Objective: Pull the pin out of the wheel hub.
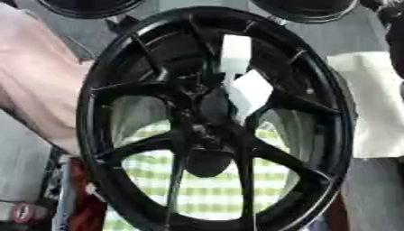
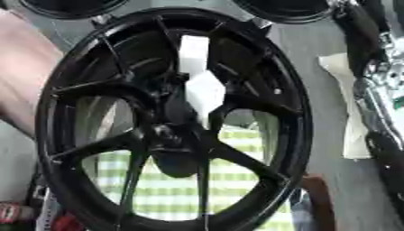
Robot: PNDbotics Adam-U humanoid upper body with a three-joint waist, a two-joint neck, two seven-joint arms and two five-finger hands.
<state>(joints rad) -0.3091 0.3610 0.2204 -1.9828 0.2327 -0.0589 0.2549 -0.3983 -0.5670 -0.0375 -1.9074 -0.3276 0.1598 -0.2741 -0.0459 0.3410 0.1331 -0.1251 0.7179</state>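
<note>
The black wheel hub (image 1: pixel 213 117), rigid and surely heavy, fills the view lying flat, two white blocks (image 1: pixel 236 54) sitting near its centre, perhaps the light pin, best gripped at its upper end; no robot hand shows, so I cannot tell its state.

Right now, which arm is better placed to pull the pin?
Right, tentatively: only the right arm shows, beside the right rim of the wheel. The left arm and both robot hands are out of view. White pieces sit by the hub.
</note>
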